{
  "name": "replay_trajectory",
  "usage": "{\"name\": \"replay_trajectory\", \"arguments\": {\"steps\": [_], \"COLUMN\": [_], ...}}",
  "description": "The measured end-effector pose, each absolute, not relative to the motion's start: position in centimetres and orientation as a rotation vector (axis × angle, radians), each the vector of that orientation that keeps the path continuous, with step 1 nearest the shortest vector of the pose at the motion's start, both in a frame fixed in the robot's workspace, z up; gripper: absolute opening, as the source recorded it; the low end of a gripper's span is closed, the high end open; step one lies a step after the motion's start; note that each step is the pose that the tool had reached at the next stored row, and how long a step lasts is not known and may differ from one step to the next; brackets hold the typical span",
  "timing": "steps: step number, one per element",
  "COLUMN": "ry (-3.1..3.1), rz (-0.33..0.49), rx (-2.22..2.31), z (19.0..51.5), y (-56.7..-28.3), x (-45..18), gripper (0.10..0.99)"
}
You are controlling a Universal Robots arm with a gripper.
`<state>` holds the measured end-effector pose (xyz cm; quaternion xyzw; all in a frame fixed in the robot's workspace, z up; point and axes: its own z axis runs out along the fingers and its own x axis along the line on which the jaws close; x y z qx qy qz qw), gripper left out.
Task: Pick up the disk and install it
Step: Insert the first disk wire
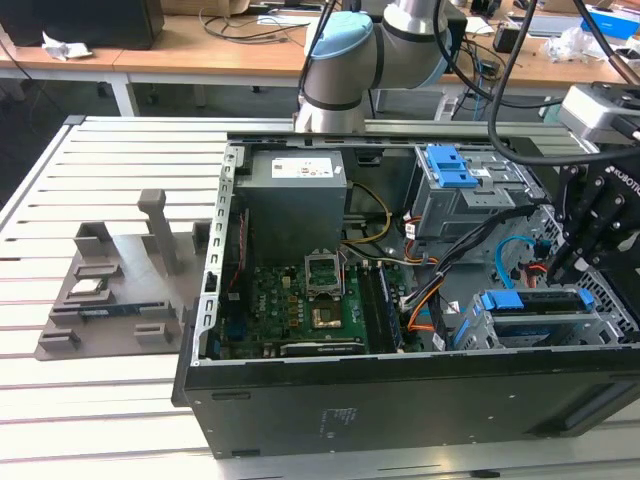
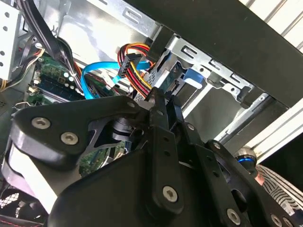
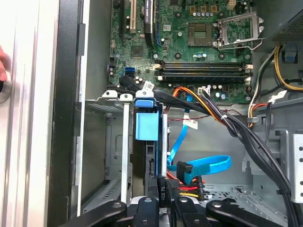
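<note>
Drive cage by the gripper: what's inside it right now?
The disk sits in the drive cage, its blue frame showing. The gripper covers part of its rear end, but the cable connectors can be seen.

Just beside my gripper point(image 3: 161, 208), of matt black metal, I see the disk point(image 3: 146, 126) with its glossy blue plastic frame, in a cage point(image 3: 124, 156) of dull bare steel. Farther from the tool, a green circuit board point(image 3: 199, 47) looks semi-glossy.

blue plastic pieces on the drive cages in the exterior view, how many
2: a ribbed blue latch on the rear cage by the power supply, and a blue frame in the front cage below the gripper. Others may be hidden.
</note>
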<state>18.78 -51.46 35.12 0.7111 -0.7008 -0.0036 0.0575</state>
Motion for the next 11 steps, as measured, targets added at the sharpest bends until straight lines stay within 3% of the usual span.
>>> {"name": "replay_trajectory", "arguments": {"steps": [2, 3, 6, 11], "ry": [-2.125, -2.124, -2.124, -2.124], "rz": [-0.011, -0.011, -0.011, -0.010], "rx": [2.156, 2.156, 2.156, 2.155], "z": [35.11, 35.11, 35.11, 35.10], "y": [-51.47, -51.52, -51.56, -51.95], "x": [18.78, 18.78, 18.78, 18.78], "gripper": [0.188, 0.267, 0.165, 0.165]}}
